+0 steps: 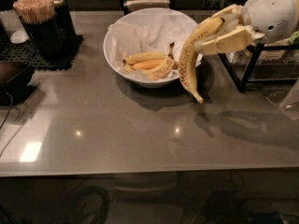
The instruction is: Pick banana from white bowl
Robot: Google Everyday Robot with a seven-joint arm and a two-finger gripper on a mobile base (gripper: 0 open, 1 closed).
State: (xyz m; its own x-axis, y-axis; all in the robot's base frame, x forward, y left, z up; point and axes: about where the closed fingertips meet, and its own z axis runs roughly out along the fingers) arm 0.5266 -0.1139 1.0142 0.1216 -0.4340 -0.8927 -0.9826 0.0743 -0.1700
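Cream gripper (206, 34), upper right — white wrist (273, 13).

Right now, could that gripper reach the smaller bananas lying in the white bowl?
Probably not yet: the gripper, up beside the white bowl, is shut on the long banana. The bowl itself lies open from above.

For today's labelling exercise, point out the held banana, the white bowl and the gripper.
banana (185, 59), camera view, speckled middle
white bowl (108, 55), camera view, left rim
gripper (210, 31), camera view, upper right, between fingertips gripping banana

Glossy grey table (117, 125); light glints (31, 151)
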